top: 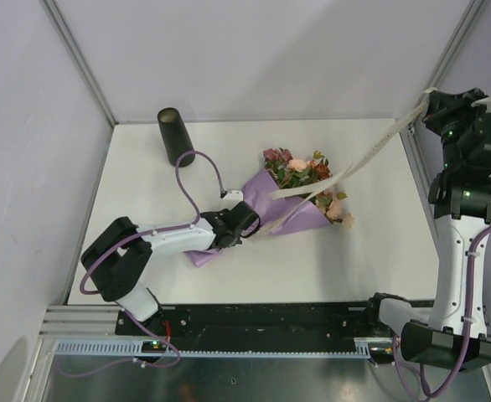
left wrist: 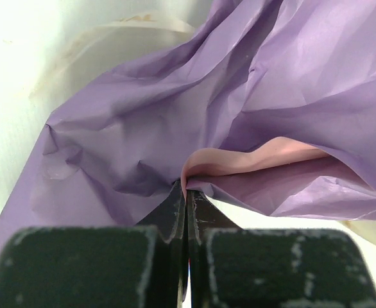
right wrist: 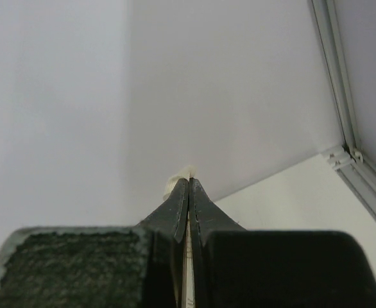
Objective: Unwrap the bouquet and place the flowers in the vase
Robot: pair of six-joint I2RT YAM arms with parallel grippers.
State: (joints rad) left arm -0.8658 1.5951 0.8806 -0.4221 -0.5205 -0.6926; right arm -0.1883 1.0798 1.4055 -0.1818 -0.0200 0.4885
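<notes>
- Currently the bouquet [top: 300, 188] lies on its side near the middle of the table [top: 371, 251], heads toward the back wall and the wrapped stem end toward me.
- Left gripper [left wrist: 187, 192]: jaws pressed together on a fold of the lilac wrapping paper [left wrist: 175, 115], right where the pink sheet [left wrist: 252, 157] curls out beneath it. In the overhead view it sits at the lower end of the wrap.
- Right gripper [right wrist: 188, 183]: jaws closed on the end of the cream ribbon [top: 371, 155], held high by the right frame post. The ribbon runs taut and diagonal down to the bouquet.
- Vase [top: 174, 134]: upright at the back left, well apart from the bouquet.
- Handling, my judgement: the paper is thin, creased and light. It will tear or slip before it carries any load, so I would pinch it at a doubled fold, as now.
- The ribbon is limp and smooth and could slide out of a tip grip under tension.
- The flowers [top: 300, 167] look light, with soft heads that crush easily. I would take them by the stems, below the leaves, never by the heads.
- The vase is narrow and tall, and I judge it easy to tip when the stems go in.
</notes>
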